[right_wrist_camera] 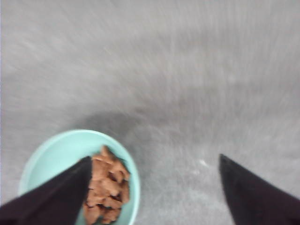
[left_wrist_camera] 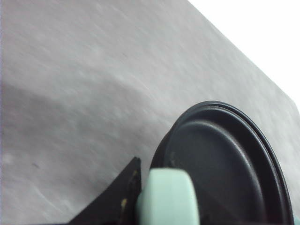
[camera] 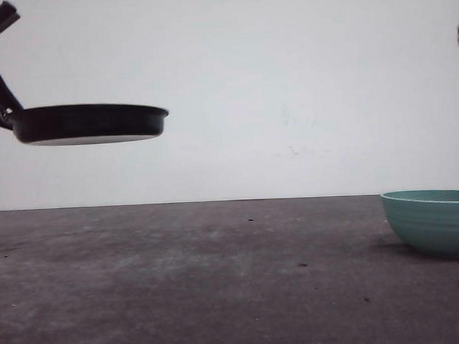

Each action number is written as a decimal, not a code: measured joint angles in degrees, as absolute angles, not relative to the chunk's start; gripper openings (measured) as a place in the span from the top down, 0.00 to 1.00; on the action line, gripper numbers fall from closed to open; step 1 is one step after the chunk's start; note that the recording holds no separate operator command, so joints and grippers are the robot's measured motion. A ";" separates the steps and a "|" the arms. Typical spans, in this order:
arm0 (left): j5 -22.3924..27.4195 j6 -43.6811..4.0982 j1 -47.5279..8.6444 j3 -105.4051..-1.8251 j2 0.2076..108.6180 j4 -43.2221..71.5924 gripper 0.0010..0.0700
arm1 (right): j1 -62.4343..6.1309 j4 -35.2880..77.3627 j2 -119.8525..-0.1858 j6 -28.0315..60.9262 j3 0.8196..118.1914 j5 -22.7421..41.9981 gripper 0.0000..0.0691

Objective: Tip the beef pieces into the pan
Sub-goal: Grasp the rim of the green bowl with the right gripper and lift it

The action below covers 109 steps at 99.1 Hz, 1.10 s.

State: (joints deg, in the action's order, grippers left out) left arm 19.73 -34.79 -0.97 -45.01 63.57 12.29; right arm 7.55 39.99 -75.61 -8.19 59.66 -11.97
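Dark grey table [camera: 218, 278], teal bowl [camera: 431, 221] at its right edge.

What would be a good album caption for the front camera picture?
Left arm holds the black pan in the air while the teal bowl waits on the table.

Pan [left_wrist_camera: 225, 159]: black, smooth, with a soft satin sheen on the inside and rim; underside [camera: 92, 139] paler and matt. Handle [left_wrist_camera: 166, 197]: mint-green, smooth, plastic-looking, matt. Bowl [camera: 435, 221]: teal, finely ribbed outside, smooth and faintly glossy inside [right_wrist_camera: 61, 154]. Beef pieces [right_wrist_camera: 108, 187]: reddish-brown, rough, dull. Table [camera: 218, 278]: grey, matt, mottled and speckled. Right gripper fingers [right_wrist_camera: 253, 192]: black, matt.
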 joint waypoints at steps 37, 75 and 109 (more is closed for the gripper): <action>19.88 -34.83 -7.01 -45.01 61.43 11.75 0.94 | 7.22 38.30 -89.36 -9.93 59.66 -15.40 0.53; 19.33 -34.81 -7.75 -45.01 61.43 11.79 0.94 | 6.70 35.29 -93.60 -12.29 59.66 -15.77 0.59; 18.79 -34.76 -7.75 -45.01 61.43 11.79 0.94 | 3.31 35.07 -93.60 -12.45 59.66 -18.04 0.89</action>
State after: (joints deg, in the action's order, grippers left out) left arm 18.79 -34.76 -7.75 -45.01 61.43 11.79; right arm 3.31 35.07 -93.60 -12.45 59.66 -18.04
